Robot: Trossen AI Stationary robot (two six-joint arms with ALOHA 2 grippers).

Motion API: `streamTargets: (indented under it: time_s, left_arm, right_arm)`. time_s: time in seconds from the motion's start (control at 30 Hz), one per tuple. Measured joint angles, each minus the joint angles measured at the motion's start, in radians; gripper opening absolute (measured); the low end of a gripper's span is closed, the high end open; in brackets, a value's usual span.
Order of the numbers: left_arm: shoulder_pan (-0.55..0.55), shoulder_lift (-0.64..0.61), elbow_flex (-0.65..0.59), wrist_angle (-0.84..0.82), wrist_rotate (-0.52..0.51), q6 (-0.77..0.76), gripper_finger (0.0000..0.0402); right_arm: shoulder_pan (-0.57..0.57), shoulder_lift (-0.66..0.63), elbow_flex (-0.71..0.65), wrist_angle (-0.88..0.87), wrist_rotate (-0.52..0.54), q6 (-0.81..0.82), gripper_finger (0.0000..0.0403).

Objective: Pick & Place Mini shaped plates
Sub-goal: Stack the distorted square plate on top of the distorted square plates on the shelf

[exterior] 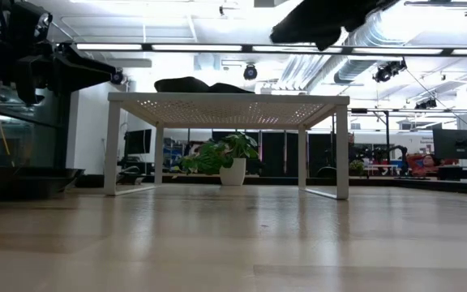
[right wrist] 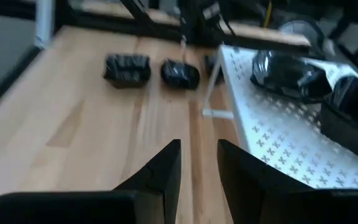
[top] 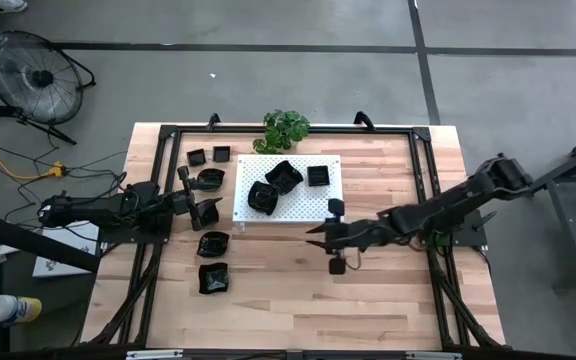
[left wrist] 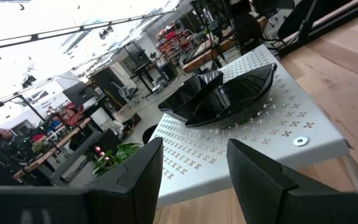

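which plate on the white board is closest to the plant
The wavy-edged plate at the white board's middle far edge; the square one and the big one lie farther from the plant.

A: How does the left arm stand?
B: It reaches in from the left side, drawn back, with its gripper well above the table and almost level. The left gripper [top: 208, 211] is at its end, and its two dark fingers [left wrist: 135, 171] stand apart with nothing between them.

A: And the right arm?
B: It comes from the right side, bent at the elbow, and slopes toward the middle. The right gripper [top: 320, 236] has its fingers [right wrist: 160, 171] apart by a narrow gap, and it holds nothing.
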Motion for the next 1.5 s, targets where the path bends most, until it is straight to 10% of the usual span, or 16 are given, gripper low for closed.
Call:
streamTargets:
  time_s: [0.33, 1.5]
  left_arm:
    - [0.000, 0.000, 0.000, 0.000, 0.000, 0.000, 0.0175]
    - [0.000, 0.000, 0.000, 0.011, -0.001, 0.000, 0.0175]
  right_arm:
    - [0.003, -0.132, -0.124, 0.020, 0.016, -0.208, 0.0099]
    - [-0.015, -0.132, -0.107, 0.031, 0.001, -0.148, 0.0099]
